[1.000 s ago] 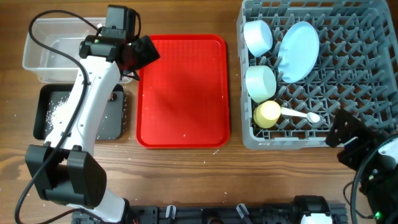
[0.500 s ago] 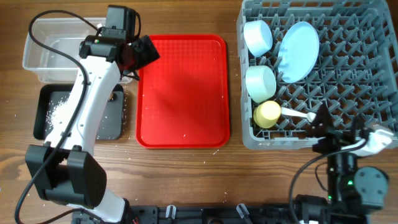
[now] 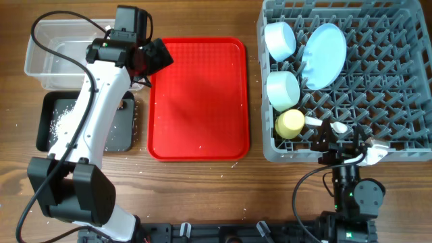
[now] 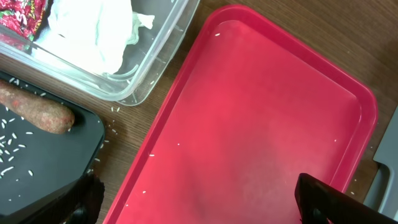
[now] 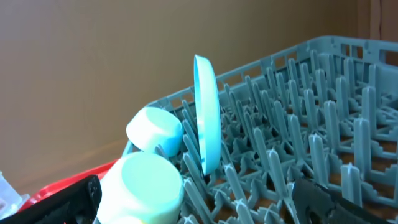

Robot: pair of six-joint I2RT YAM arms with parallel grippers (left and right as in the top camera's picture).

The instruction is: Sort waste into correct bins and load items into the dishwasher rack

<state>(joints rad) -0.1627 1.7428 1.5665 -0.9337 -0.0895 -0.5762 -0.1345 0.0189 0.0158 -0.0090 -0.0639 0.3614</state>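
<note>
The grey rack (image 3: 391,101) holds the blue plate (image 3: 324,54) on edge, two blue bowls (image 3: 279,39) (image 3: 283,89), the yellow cup (image 3: 290,123) and the white spoon (image 3: 327,124). My right gripper (image 3: 341,138) is open and empty at the rack's front edge; its wrist view shows the plate (image 5: 206,112) and both bowls (image 5: 155,130) (image 5: 143,186). My left gripper (image 3: 152,57) is open and empty over the red tray's far left corner. The clear tub (image 4: 155,68) holds the wrapper (image 4: 18,12) and tissue (image 4: 93,31). The black tray (image 4: 56,162) holds the brown stick (image 4: 34,112) and rice (image 4: 12,149).
The red serving tray (image 3: 199,98) lies between the bins and the rack, with a few stray rice grains on it. A few grains lie on the wood beside the black tray (image 3: 54,121). The clear tub (image 3: 47,47) stands behind the black tray.
My right arm has swung left from the table's front right corner and now sits at the rack's front edge. The left arm has not moved.
</note>
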